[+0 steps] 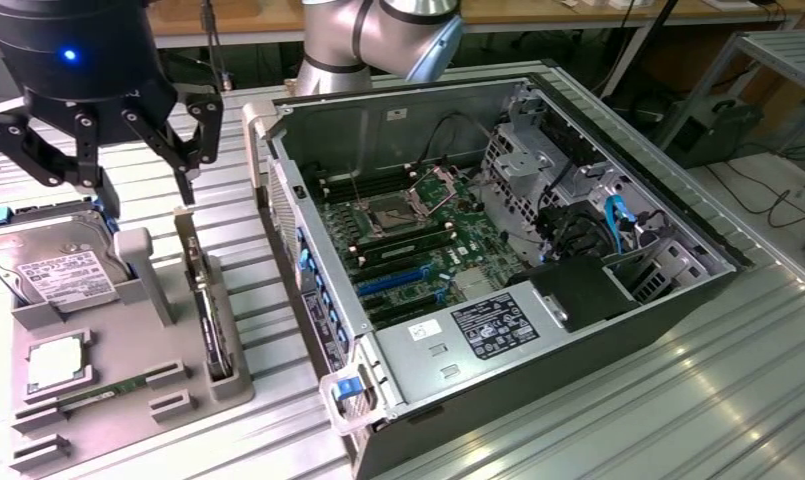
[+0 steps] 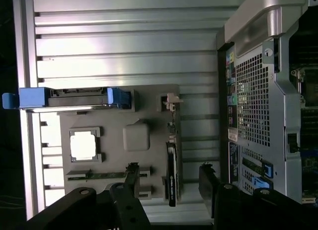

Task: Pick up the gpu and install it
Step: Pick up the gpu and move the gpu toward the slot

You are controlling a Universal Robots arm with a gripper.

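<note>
Ribbed metal bench [image 1: 669, 400], open computer case [image 1: 375, 135], and the claw poised over the parts tray.

Exterior view first: the gripper [image 1: 146, 195] hangs with its jaws spread wide and empty above the grey tray [image 1: 122, 335] on that view's left. The gpu [image 1: 213, 320] stands on edge in its slot along the tray's case-side rim, with the hard drive [image 1: 55, 275] near it. Now the wrist view, looking down: the dark gpu [image 2: 171, 178] lines up between the two fingertips [image 2: 131, 173], untouched, its silvery bracket toward the hard drive [image 2: 74, 97] end. To my eye, a good grab means dropping straight down, centred and square on the card's thin edge, clear of the memory stick [image 2: 99, 175].
</note>
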